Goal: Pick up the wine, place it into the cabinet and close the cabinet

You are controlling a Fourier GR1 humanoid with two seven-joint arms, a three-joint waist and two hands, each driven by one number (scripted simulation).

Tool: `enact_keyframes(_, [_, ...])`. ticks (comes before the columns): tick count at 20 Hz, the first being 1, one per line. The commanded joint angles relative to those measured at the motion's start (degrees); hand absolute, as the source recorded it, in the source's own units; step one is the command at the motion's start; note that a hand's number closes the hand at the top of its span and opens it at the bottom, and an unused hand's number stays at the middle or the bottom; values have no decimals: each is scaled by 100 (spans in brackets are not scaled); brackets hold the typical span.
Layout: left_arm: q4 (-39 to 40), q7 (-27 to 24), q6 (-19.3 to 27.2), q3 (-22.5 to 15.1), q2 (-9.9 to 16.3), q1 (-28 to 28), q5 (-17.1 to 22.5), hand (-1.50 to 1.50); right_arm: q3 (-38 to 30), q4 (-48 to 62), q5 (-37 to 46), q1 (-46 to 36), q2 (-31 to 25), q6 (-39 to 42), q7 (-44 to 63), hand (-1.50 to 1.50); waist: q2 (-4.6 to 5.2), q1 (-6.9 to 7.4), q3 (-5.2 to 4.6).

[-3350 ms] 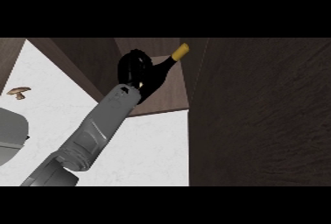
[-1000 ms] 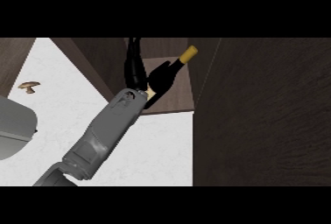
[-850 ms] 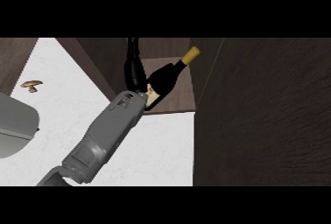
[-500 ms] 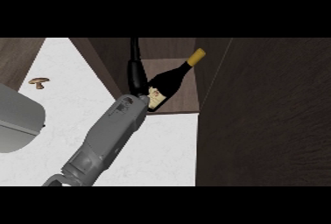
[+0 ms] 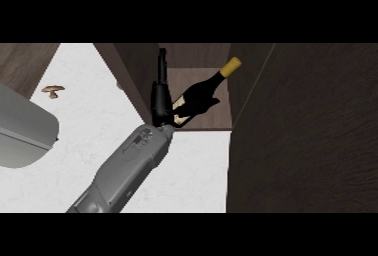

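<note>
The wine bottle point(image 5: 199, 94) is dark with a yellow cap. It leans inside the open cabinet point(image 5: 214, 119), base near the front edge and neck pointing up to the right. My left hand point(image 5: 158, 102) is just left of the bottle's base, against the cabinet's left wall. It is open, with straight fingers reaching deeper into the cabinet. Whether the hand still touches the bottle's base is unclear. The grey forearm runs down to the lower left. The right hand does not show.
The cabinet's dark wooden door point(image 5: 310, 130) stands open and fills the right side. The white counter point(image 5: 81, 125) lies to the left, with a small mushroom point(image 5: 52, 90) on it. A large grey rounded body point(image 5: 22, 130) sits at the left edge.
Earlier the left hand was curled round the bottle at the cabinet's mouth. Now its fingers are straight and the bottle rests inside on its own. The view has shifted slightly.
</note>
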Motion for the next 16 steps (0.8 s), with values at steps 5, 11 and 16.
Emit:
enact_keyframes(5, [-2118, 366, -127, -554, 248, 1340, -110, -150, -248, -1057, -119, 595, -215, -52, 169, -150, -36, 70, 4])
enact_keyframes(11, [-3578, 777, -5, -1060, 721, 2300, -376, -150, -22, -818, 401, 96, -88, -462, 234, -150, -13, 129, 2])
enact_keyframes(16, [-4871, 1057, -42, -1419, 1447, 3165, -611, -150, -46, -990, 358, 279, -235, -452, 284, -150, -18, 99, 3])
